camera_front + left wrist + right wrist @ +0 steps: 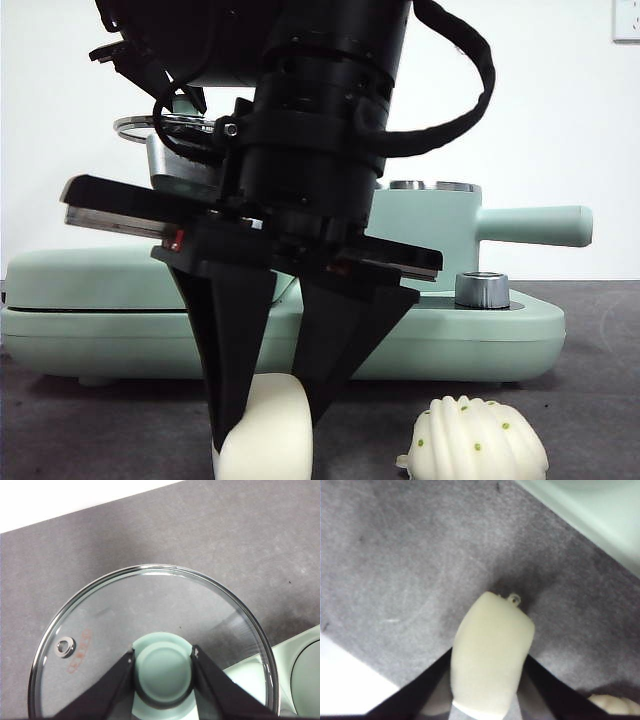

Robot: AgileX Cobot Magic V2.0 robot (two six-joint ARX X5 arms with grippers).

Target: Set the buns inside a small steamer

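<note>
My right gripper reaches down from above, its two black jaws pressed on either side of the smooth cream bun low over the grey table. The right wrist view shows the same bun clamped between the jaws. The ridged white bun with green dots lies on the table just to its right, apart from the gripper. Behind stands the small steamer, a mint-green pot with its long handle pointing right and no lid on it. My left gripper is shut on the green knob of the glass lid, held up in the air.
A flat, wide mint-green griddle fills the width behind the buns, with a steel knob on its right part. The lifted lid's rim shows at the upper left behind my right arm. A white wall closes the back.
</note>
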